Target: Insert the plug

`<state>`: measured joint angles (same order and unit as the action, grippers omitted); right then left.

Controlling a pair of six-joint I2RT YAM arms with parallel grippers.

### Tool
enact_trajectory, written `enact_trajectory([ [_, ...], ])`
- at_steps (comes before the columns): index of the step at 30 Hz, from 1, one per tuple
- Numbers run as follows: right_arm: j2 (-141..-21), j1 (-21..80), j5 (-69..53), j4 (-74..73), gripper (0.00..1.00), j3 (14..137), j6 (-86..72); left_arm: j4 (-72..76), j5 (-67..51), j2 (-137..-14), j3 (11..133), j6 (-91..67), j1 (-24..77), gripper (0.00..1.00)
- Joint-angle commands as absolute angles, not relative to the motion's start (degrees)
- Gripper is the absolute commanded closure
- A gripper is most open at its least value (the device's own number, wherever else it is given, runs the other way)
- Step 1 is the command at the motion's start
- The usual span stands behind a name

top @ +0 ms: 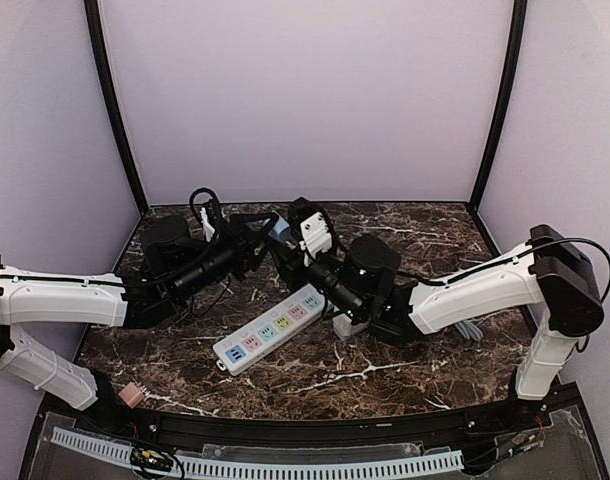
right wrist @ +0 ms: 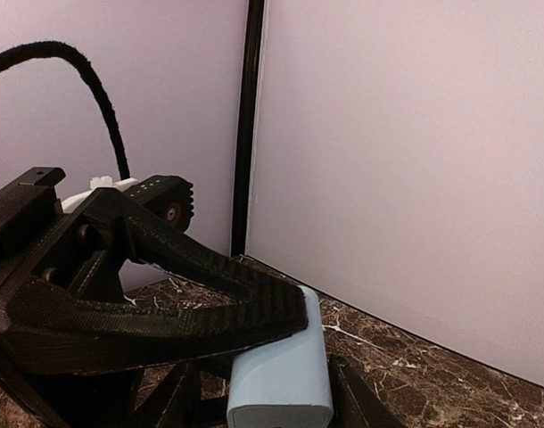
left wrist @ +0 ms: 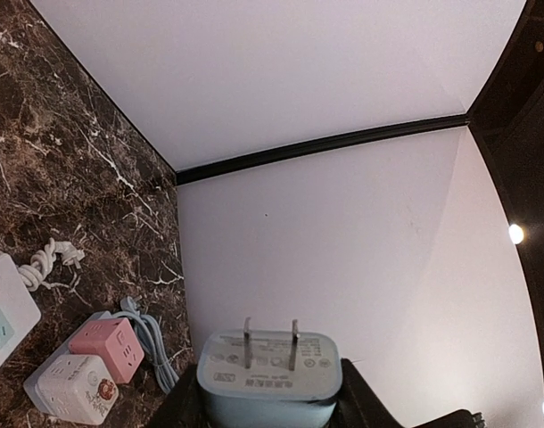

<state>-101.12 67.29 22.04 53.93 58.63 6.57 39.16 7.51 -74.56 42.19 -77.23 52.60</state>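
Both arms meet mid-air over the centre-back of the tabletop [top: 315,385], dark marble w/ white veins. L claw [top: 257,238] is clenched on the plug [left wrist: 267,370], a pale blue block. In L wrist view its two flat prongs point up, away from the claw, and black fingers [left wrist: 361,401] press the body on both sides. The plug is off the tabletop, up near the back wall, above and behind the strip [top: 270,335]. R claw [right wrist: 270,412] sits right at the plug from the other side. In R wrist view dark fingers flank the plug's lower end L and R, w/ the L claw's ribbed finger lying across the top of the block. Can't tell if R claw is actually gripping or just close around it, since the contact isn't visible. The strip is white w/ a row of coloured sockets, lying flat and diagonal at tabletop centre, under both claws and well apart from the plug. Under the R arm there's a pink cube [left wrist: 107,348] and a white cube [left wrist: 76,388] touching side by side, w/ a grey cable [left wrist: 152,343] just beside them. A white cord [left wrist: 45,263] is bundled near the strip's end.
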Motion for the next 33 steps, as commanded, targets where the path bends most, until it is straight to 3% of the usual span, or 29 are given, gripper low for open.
enact_trajectory([
  [1,-101.8,66.6,21.9,55.2,0.56,59.8,6.0,41.8,6.8,-74.3,41.5,-77.5,52.3,0.99],
  [8,-101.7,66.5,21.6,55.5,0.64,59.6,6.0,41.9,7.1,-74.3,41.3,-77.4,52.3,0.99],
  [18,-101.4,66.5,20.8,56.2,0.87,59.2,6.2,43.0,6.7,-75.6,41.4,-77.9,52.2,0.99],
  [21,-101.1,66.6,21.0,56.2,1.00,59.0,6.2,43.6,6.8,-76.0,41.3,-77.9,52.2,0.99],
  [23,-100.7,66.5,21.4,55.9,1.00,58.7,6.3,44.2,6.4,-76.4,41.4,-77.1,52.3,0.83],
  [24,-100.5,66.5,21.5,55.5,1.00,58.6,6.4,44.4,5.8,-76.5,41.5,-76.4,52.3,0.62],
  [25,-100.2,66.5,21.5,54.8,1.00,58.7,6.7,45.0,5.5,-76.6,41.5,-75.9,52.2,0.51],
  [26,-99.7,66.5,21.5,53.7,1.00,58.8,7.2,45.3,5.0,-76.5,41.4,-74.7,52.3,0.20],
  [27,-99.2,66.4,21.4,51.8,1.00,59.4,7.8,45.5,4.9,-76.3,41.3,-74.0,52.3,0.11],
  [28,-98.5,66.3,21.3,49.7,1.00,59.9,8.6,45.6,5.1,-75.9,40.7,-73.0,52.3,0.04],
  [33,-92.9,64.7,20.9,42.2,1.00,59.3,11.5,49.0,7.0,-72.7,36.5,-68.0,52.2,0.01],
])
